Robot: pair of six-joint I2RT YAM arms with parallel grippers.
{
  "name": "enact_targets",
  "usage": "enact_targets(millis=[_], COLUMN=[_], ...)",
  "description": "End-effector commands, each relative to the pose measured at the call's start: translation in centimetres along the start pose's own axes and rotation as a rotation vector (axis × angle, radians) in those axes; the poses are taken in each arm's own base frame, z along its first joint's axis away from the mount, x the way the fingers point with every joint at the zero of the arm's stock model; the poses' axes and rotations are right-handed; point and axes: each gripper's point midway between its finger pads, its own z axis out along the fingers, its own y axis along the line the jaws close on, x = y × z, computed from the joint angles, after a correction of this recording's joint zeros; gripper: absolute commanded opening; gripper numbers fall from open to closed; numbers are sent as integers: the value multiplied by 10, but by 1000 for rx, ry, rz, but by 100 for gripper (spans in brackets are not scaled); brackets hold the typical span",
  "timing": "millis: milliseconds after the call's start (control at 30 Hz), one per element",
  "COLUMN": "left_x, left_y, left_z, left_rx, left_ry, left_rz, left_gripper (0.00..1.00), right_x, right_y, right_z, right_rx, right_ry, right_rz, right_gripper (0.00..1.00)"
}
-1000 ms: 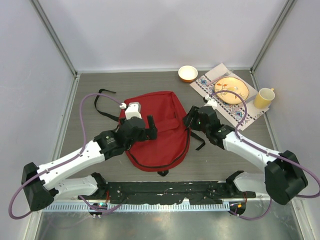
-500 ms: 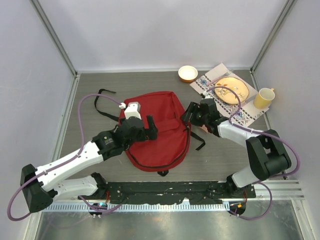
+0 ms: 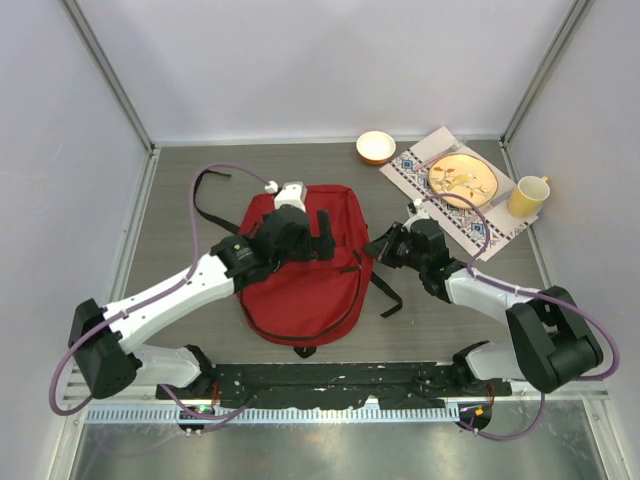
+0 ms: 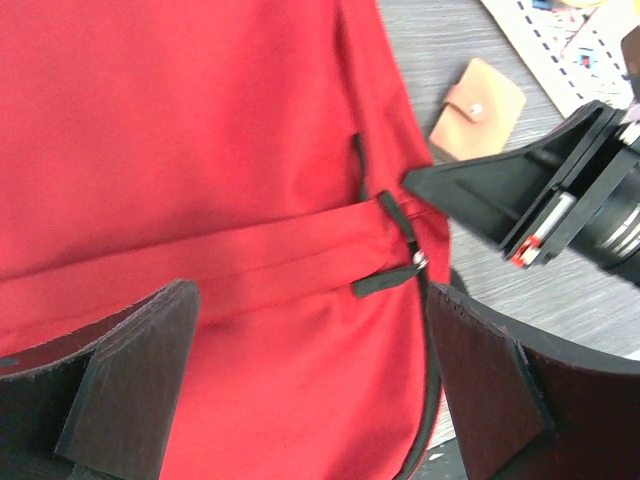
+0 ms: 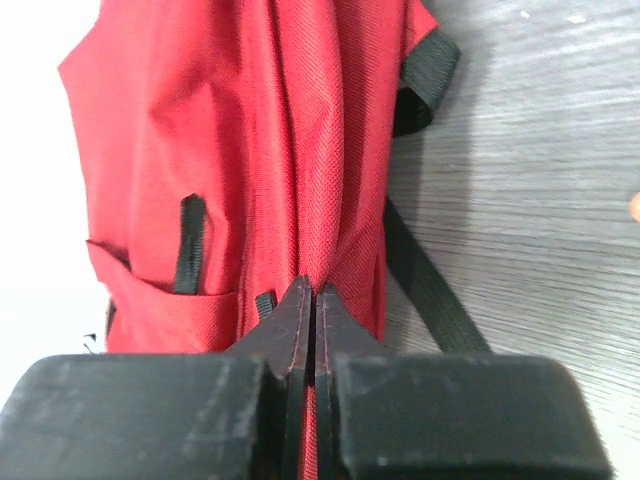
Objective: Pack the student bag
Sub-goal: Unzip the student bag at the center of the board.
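The student bag point(image 3: 290, 290), a soft red backpack with black straps, lies flat mid-table. My left gripper point(image 3: 320, 236) hovers open over its upper right part. In the left wrist view its fingers point(image 4: 130, 375) straddle the red fabric point(image 4: 200, 150) without touching it, and a dark zipper pull point(image 4: 388, 281) lies just ahead. My right gripper point(image 3: 378, 248) is at the bag's right edge. In the right wrist view it point(image 5: 315, 292) is shut, pinching a raised fold of the red cloth point(image 5: 310, 150). A black strap point(image 5: 430, 290) trails on the table beside it.
A tan snap wallet point(image 4: 478, 108) lies on the table right of the bag. At the back right sit an orange bowl point(image 3: 375, 146), a patterned placemat point(image 3: 412, 168) bearing a yellow plate point(image 3: 463, 178), and a yellow cup point(image 3: 527, 195). Black straps point(image 3: 210, 205) spread left of the bag.
My right gripper has closed on the bag's right edge. The left arm has swung up and right over the bag, still open. The bag has shifted a little to the left.
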Motion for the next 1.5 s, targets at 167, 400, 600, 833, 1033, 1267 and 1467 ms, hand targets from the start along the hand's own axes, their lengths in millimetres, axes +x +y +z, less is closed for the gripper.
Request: enact_targets(millis=[167,400,600,833,1033,1267,1467], left_x=[-27,-8,-2,5,8,12,16], left_y=[-67,-67,-64,-56,-54,-53,-51], left_z=[42,59,70,82,91,101,105], left_rx=[121,108,84,19,-4,-28,-40], left_ry=[55,119,138,176,181,196,210], left_rz=[80,72,95,131,133,148,155], left_gripper=[94,72,58,53,48,40,27], right_x=[-24,-26,-28,-29,-31,-31,-31], right_y=[53,60,66,71,78,79,78], right_z=[-19,-25,-27,-28,-29,-31,-32], right_rx=[-150,-162,-176,-186,-197,-195,-186], right_ry=[-108,-124,-128,-127,-131,-134,-138], right_rz=[-33,-38,-51,-56,-70,-83,-85], right_gripper=[1,1,1,1,1,1,1])
